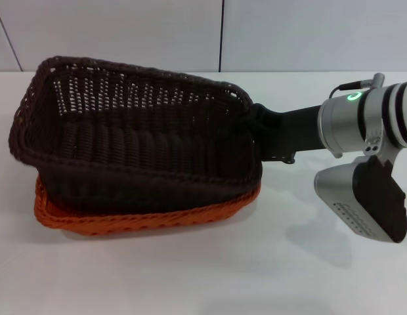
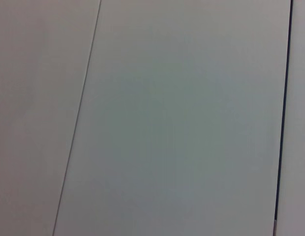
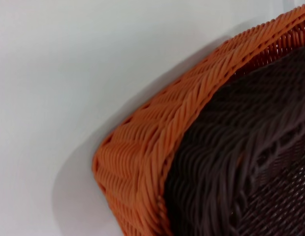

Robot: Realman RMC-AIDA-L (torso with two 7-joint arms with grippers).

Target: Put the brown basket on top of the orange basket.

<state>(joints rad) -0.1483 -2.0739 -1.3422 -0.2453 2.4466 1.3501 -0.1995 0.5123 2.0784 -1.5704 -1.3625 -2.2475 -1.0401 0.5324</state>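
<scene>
The brown basket (image 1: 138, 151) sits nested in the orange basket (image 1: 144, 220) at the left centre of the white table, so only the orange rim and lower wall show beneath it. It looks slightly tilted. My right gripper (image 1: 259, 128) reaches in from the right and meets the brown basket's right end wall, which hides its fingers. The right wrist view shows a corner of the orange basket (image 3: 157, 132) with the brown basket (image 3: 241, 147) inside it. My left arm is out of sight.
The white table (image 1: 190, 275) stretches around the baskets, with a panelled white wall (image 1: 125, 33) behind. My right arm's silver wrist housing (image 1: 361, 197) hangs over the table's right side. The left wrist view holds only pale panels (image 2: 167, 123).
</scene>
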